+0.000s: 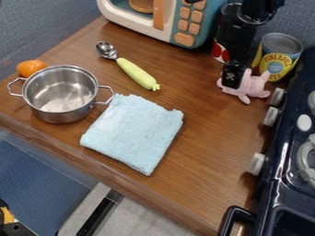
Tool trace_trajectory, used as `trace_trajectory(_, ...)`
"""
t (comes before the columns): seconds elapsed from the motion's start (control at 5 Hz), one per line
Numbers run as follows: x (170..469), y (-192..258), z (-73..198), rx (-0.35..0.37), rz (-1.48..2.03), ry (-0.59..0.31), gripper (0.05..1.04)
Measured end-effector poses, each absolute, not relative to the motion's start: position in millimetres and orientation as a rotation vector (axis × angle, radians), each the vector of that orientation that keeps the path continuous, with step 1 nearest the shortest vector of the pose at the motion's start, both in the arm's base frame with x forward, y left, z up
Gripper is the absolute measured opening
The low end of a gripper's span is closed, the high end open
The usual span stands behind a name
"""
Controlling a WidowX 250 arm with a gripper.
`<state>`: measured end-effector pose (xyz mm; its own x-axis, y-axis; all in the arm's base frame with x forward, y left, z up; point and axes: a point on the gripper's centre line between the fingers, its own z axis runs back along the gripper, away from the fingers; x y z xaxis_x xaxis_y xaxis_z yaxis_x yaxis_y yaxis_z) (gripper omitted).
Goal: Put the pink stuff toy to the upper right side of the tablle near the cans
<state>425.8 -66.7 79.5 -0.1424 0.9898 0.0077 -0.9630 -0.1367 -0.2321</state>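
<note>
By the yellow can, pink toy

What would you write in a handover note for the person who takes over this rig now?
Hand: upper right, at the left side of the pink toy; whether it grips is unclear.
Toy: apparently resting on the table, near the yellow-labelled can and the red-and-white can.
Done: toy is at the upper right, near the cans.
Left: probably just check the toy is free, then lift the hand away.
</note>
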Motion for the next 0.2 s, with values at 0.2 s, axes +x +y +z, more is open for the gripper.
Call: trace_trajectory(0.2, 426.8, -60.0, 118.1, -0.255, 1.702, -0.241, 1.001)
